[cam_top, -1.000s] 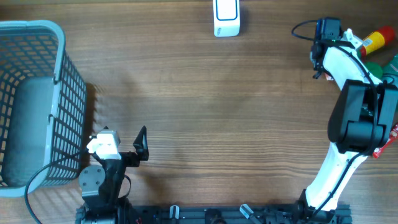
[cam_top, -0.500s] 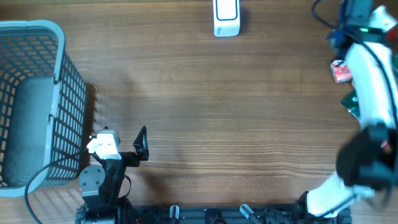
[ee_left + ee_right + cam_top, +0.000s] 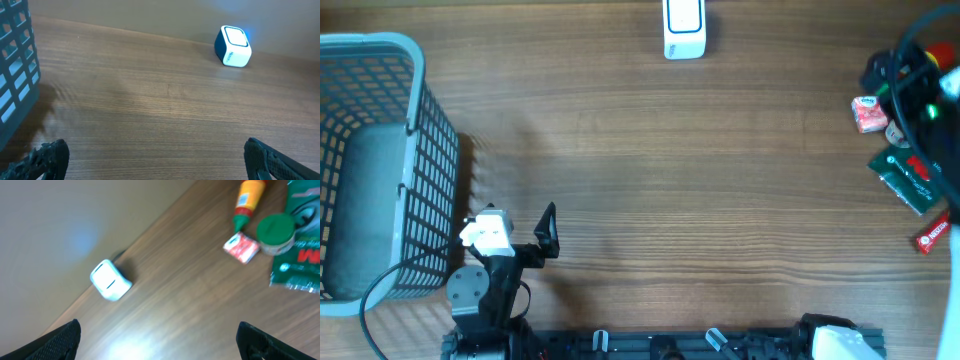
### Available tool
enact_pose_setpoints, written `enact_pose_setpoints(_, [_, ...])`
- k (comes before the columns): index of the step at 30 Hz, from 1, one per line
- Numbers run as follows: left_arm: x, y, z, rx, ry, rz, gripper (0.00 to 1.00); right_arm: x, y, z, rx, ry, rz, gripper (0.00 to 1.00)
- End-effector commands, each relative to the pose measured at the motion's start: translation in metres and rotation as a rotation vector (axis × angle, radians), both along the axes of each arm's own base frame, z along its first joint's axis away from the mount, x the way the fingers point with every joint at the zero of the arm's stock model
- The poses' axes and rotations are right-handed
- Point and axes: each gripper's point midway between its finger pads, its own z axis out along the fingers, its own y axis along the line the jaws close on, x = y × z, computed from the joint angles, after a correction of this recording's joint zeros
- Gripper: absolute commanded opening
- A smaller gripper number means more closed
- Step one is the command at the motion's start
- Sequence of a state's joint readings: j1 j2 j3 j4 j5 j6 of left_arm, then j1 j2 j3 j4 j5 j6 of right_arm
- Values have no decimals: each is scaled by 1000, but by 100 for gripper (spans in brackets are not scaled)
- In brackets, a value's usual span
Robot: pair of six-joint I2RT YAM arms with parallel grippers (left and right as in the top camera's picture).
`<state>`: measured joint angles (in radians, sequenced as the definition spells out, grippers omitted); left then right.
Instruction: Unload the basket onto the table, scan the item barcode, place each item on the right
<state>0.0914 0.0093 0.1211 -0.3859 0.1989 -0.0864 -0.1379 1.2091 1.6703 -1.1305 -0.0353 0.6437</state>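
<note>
Rightward the right arm has swung. Left end effector (image 3: 157, 160) gapes empty by the blue-grey plastic mesh basket (image 3: 420, 120); white boxy scanner (image 3: 683, 28) sits far-centre on the wooden tabletop (image 3: 670, 180); small red packet (image 3: 866, 113) lies far right, near the empty, wide-open right end effector (image 3: 160, 340).

We're looking at a mock shop checkout, built on a test bench rather than in a real store. At the far edge of the wood-grain table (image 3: 650, 180) sits a white box-shaped barcode scanner (image 3: 684, 28), glowing blue at its face in the left wrist view. On the left stands a grey-blue plastic shopping basket (image 3: 435, 160), pure supermarket. Over on the right lie the goods: a small red packet (image 3: 867, 113), a green foil pouch (image 3: 902, 182), a jar with a green lid (image 3: 275, 230) and an orange squeeze bottle (image 3: 248, 200). There's a plain beige wall (image 3: 125, 15) behind, and a robot arm (image 3: 488, 280) mounted at the near edge. That's lab staging.
</note>
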Motion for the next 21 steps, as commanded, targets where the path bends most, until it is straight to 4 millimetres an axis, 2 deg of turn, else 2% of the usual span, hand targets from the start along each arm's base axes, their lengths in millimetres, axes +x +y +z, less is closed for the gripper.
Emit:
enact_pose_setpoints(1, [0, 0, -2, 20, -2, -4, 100, -41, 23, 27, 50, -92, 73, 100])
enact_pose_setpoints(6, [0, 0, -2, 20, -2, -4, 100, -82, 24, 36, 30, -123, 54, 100])
enact_pose_setpoints(11, [0, 0, -2, 20, -2, -4, 100, -105, 26, 43, -9, -160, 53, 100])
enact_pose_setpoints(17, [0, 0, -2, 21, -2, -4, 100, -111, 19, 48, -162, -171, 92, 100])
enact_pose_setpoints(21, [0, 0, -2, 20, -2, -4, 100, -103, 19, 47, -194, -196, 112, 100])
